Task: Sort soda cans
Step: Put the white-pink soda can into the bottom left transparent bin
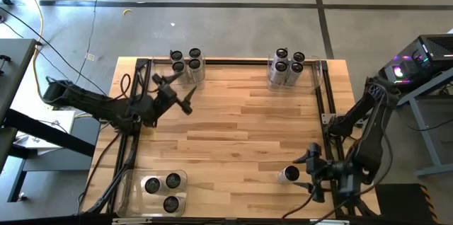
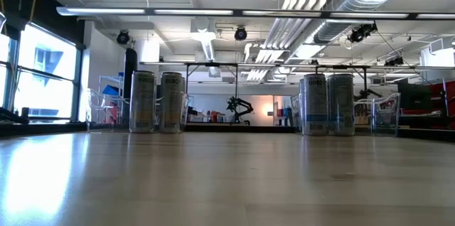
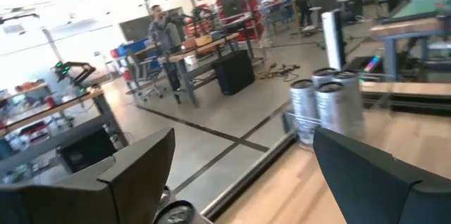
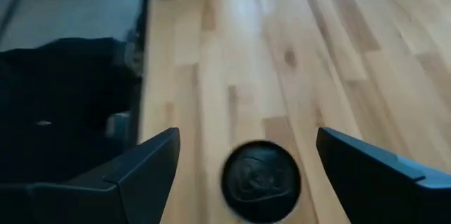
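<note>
A lone soda can [image 4: 261, 179] stands on the surface [image 1: 233, 126] between the right gripper [image 4: 246, 175]'s wide-open, empty fingers. It should descend squarely and close on the can's sides. The left gripper [image 1: 172, 95], open and empty, hovers near the far-left cans [image 1: 187, 63].

Table centre [image 1: 233, 129]: bare wood, open passage from side to side.
Far left corner: four cans [image 1: 187, 62] upright, packed together in a clear bin.
Far right corner: four cans [image 1: 287, 66] packed inside a clear bin [image 1: 320, 75].
Near left corner: three cans [image 1: 164, 188] in a bin.
Near right edge: single can [image 1: 289, 175] standing just beside the right gripper [image 1: 315, 172], fingers spread.
Left side: left gripper [image 1: 172, 88], fingers spread, near the far-left cans.
</note>
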You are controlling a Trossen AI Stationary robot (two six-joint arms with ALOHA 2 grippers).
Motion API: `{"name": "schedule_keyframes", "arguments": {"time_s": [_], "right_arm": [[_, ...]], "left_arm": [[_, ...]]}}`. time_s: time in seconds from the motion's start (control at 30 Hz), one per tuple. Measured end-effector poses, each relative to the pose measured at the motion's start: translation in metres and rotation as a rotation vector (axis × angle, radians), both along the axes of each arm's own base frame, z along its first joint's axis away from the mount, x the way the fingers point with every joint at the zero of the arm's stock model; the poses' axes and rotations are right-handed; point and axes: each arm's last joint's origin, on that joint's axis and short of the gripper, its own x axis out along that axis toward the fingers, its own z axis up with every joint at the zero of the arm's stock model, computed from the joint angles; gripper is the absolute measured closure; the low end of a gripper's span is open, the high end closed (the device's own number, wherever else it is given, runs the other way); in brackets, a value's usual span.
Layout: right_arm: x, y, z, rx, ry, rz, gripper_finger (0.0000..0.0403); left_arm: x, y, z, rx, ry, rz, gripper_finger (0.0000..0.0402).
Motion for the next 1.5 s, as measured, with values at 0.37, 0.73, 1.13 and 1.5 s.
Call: {"name": "schedule_keyframes", "arguments": {"time_s": [0.37,0.73,1.13,1.5], "right_arm": [[0.005,-0.011,-0.052,-0.037,0.018,-0.142,0.0073],[0.008,-0.008,-0.033,-0.052,-0.068,-0.081,0.0073],[0.003,0.006,-0.064,-0.052,-0.006,-0.086,0.0073],[0.013,0.011,-0.091,-0.078,0.095,-0.097,0.0081]], "left_arm": [[-0.007,-0.028,-0.004,0.001,0.032,-0.021,0.0072],[-0.007,-0.028,-0.004,0.003,0.039,-0.022,0.0072],[-0.008,-0.029,-0.013,-0.038,0.055,-0.024,0.0072],[-0.008,-0.03,-0.017,-0.094,0.035,-0.058,0.0072]]}}
